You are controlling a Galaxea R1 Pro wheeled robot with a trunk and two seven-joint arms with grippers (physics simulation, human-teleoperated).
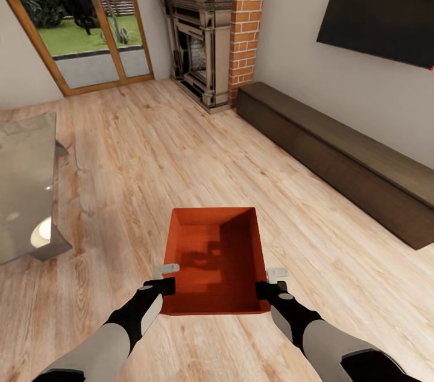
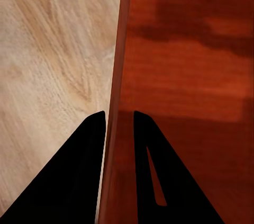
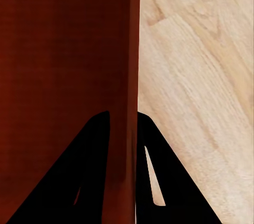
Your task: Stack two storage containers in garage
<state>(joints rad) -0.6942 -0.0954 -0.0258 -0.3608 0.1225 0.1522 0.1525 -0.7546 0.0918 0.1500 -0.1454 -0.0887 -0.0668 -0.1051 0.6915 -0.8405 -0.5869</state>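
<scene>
- Our left gripper has its jaws closed on the left wall of a red bin; our right gripper pinches the right wall the same way.
- We hold the bin in front of us above the wood floor, near the fireplace.
- We judge this the living room: carrying to the garage and stacking remain.

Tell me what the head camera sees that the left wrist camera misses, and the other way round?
Head view alone: the brick fireplace, the glass doors, the dark wall screen, the right hand and the whole red-orange container. Left wrist view alone: a close look at the left hand, its fingers straddling one thin container wall. Both share the container and wood floor.
</scene>
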